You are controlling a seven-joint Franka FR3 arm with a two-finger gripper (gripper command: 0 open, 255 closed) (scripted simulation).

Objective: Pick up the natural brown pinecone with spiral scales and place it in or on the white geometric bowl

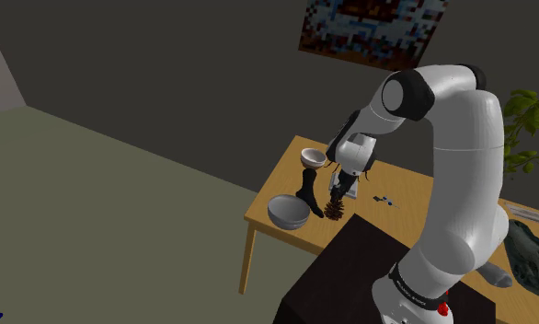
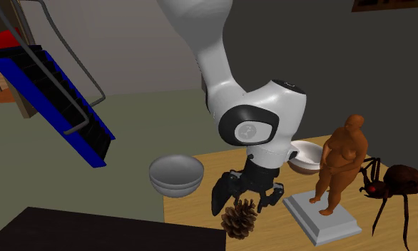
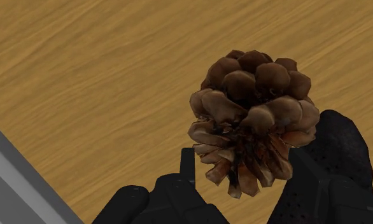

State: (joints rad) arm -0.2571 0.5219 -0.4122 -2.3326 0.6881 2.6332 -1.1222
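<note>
shoulder view first: the tool is down low over the wooden worktop, right above the brown pinecone. the pinecone sits just beside the dark shoe-like object, on this view's right of it. a white bowl sits just past the shoe-like object, and a grey bowl is near it on the closer side.

second exterior view: the figurine shows orange-brown on a pale base. the pinecone lies on the wood to the figurine's left, with the tool splayed over the cone's top. a spider model stands at the figurine's right.

wrist view: the black fingers stand apart, and the pinecone lies between them on the wood.
</note>
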